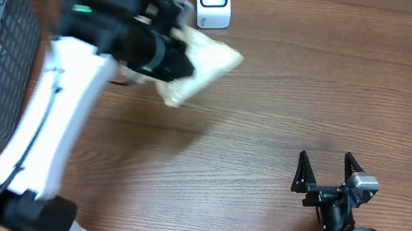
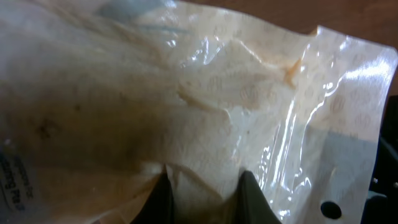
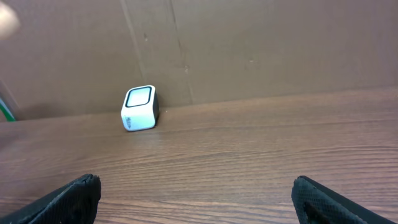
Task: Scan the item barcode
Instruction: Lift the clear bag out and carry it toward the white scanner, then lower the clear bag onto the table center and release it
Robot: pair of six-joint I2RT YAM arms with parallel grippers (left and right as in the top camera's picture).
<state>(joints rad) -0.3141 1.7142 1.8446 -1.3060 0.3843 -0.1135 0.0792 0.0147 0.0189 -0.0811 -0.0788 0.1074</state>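
Pouch (image 1: 207, 61) held just beside the scanner (image 1: 212, 1)

Left jaws are pinched shut on the pouch's near edge, holding it apparently clear of the tabletop (image 1: 289, 121). Its long axis runs out from them toward the right, and the scanner sits just behind it, at the back edge. Right jaws gape wide, empty, well apart. The left arm (image 1: 49, 123) is nearer.

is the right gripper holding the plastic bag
No, the right gripper stands open with nothing between its fingers, while the plastic bag is pinched in the left gripper near the scanner.
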